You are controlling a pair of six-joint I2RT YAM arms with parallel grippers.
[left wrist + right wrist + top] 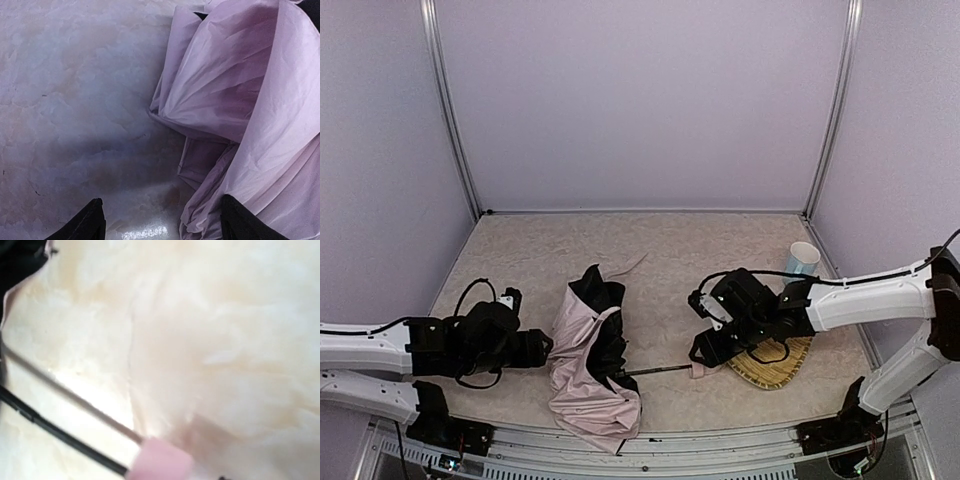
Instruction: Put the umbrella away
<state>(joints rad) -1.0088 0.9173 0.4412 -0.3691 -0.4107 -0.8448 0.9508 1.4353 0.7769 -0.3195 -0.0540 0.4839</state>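
Left gripper (pixel 542 349) is sitting low over the table (pixel 670 250), jaws standing wide apart and gripping nothing, one finger (pixel 242 222) just beside pink fabric. The umbrella (pixel 585 365) is lying crumpled left of centre, black lining showing at its far end. Its shaft (pixel 655 372) is running right to the handle (pixel 700 372). Right gripper (pixel 708 352) is hanging over that handle. The wrist view is blurring, but the jaws are at least partly open, holding nothing yet; I cannot tell just how far open, or whether they are moving. Straw tray (pixel 775 365) is lying under the right arm, with a cup (pixel 803 258) standing behind.

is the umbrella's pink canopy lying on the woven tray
No, the umbrella canopy lies crumpled on the table left of centre, well clear of the woven tray at the right.
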